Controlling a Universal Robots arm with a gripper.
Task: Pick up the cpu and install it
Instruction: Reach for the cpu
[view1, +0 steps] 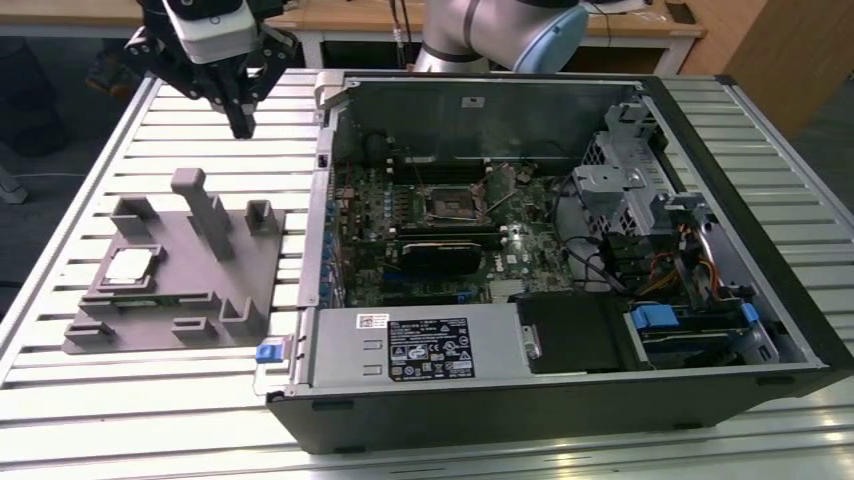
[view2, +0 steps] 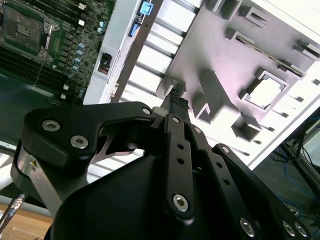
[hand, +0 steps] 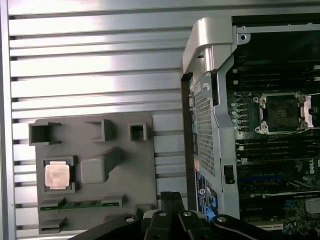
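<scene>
The cpu (view1: 130, 265) is a small silvery square lying flat in a pocket of the grey plastic fixture (view1: 200, 285) at the exterior view's left. It also shows in both wrist views, the cpu (hand: 56, 175) and the cpu (view2: 264, 91) sitting in that same pocket. My gripper (view1: 242, 128) hangs above the slatted table beyond the fixture's far side, well clear of the chip. Its black fingers (hand: 165, 199) are pressed together, shut on nothing, as the gripper (view2: 175, 101) also shows. The dark square socket (view1: 447, 205) sits on the motherboard inside the open computer case (view1: 561, 395).
The fixture carries several upright posts (view1: 198, 205) and a green memory stick (hand: 80, 203) in a slot near the cpu. The case's raised side wall (view1: 320, 200) stands between fixture and motherboard. Drive cages and cables (view1: 654, 230) fill the case's right part. The slatted table (view1: 160, 400) runs around both.
</scene>
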